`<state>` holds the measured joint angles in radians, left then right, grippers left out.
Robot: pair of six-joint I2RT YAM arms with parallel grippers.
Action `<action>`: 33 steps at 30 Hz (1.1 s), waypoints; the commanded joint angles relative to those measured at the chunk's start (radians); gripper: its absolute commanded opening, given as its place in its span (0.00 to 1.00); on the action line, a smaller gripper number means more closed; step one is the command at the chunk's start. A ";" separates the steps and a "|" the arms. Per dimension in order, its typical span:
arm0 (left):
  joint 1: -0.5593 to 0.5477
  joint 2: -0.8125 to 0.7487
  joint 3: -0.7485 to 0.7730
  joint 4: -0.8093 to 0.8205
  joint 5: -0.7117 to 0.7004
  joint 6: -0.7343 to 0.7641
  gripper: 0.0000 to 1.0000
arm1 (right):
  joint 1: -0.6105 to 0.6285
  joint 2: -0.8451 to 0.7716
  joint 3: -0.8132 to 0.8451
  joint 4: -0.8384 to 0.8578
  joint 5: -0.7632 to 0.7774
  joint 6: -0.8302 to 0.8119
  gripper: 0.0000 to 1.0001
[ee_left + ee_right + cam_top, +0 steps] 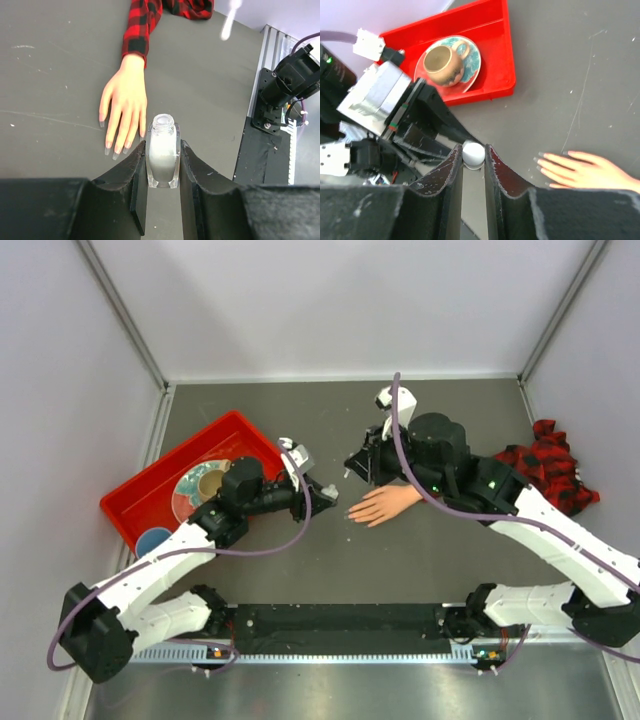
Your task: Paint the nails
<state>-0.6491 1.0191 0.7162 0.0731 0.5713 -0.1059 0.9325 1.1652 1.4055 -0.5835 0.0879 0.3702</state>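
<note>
You have the fake hand (385, 505) in the middle of the bench (330, 560), sleeve (545, 465) to the right, nails (116, 156) to the left. Beside the nails sits the bottle (163, 155) in the left end effector (325, 490), behind them the cap (473, 154) in the right end effector (355, 468). Far left, the tray (497, 75) holds a cup (442, 62).

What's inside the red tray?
A brown cup on a patterned plate, and something blue in the near corner. The left arm covers part of the tray, hiding anything beneath.
</note>
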 commanded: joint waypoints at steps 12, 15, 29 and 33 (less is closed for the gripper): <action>-0.001 -0.131 -0.118 0.304 -0.077 0.018 0.00 | -0.063 -0.168 -0.462 0.324 0.101 -0.030 0.00; -0.001 -0.163 -0.141 0.336 -0.099 0.035 0.00 | -0.070 -0.191 -0.548 0.372 0.124 -0.042 0.00; -0.001 -0.304 -0.141 0.280 -0.226 0.077 0.00 | -0.077 -0.118 -0.806 0.700 0.168 -0.080 0.00; -0.003 -0.309 -0.143 0.269 -0.226 0.077 0.00 | -0.075 -0.065 -0.824 0.744 0.153 -0.085 0.00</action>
<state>-0.6491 0.7238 0.5716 0.3202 0.3668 -0.0452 0.8654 1.0630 0.5949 0.0257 0.2310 0.3054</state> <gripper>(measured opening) 0.307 0.191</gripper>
